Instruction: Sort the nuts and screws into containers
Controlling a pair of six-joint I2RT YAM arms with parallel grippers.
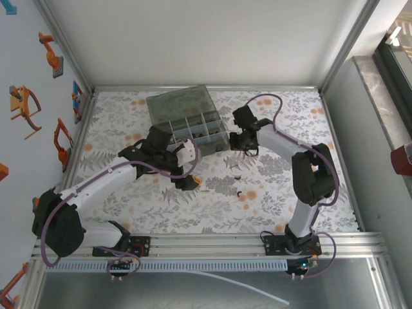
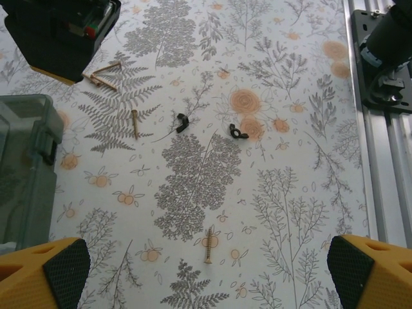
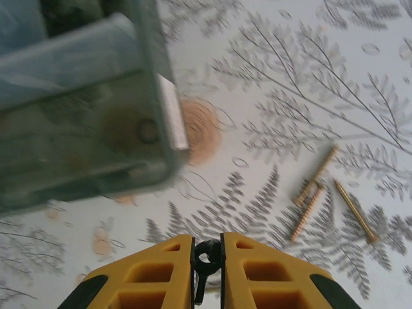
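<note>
Yellow-fingered right gripper pinches a small black metal wing nut just off the smoky-grey transparent plastic organiser box. Thin brass screws lie loose nearby. Over the floral mat, the left gripper hangs spread wide.

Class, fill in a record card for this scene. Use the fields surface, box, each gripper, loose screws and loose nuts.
surface: floral mat
box: smoky-grey, lid open, at the far middle of the mat
left gripper: open, empty, above the mat
right gripper: shut on a black nut, beside the box
screws: brass-coloured, loose on the mat, three clustered
nuts: two black winged ones, loose on the mat, apart from each other
</note>
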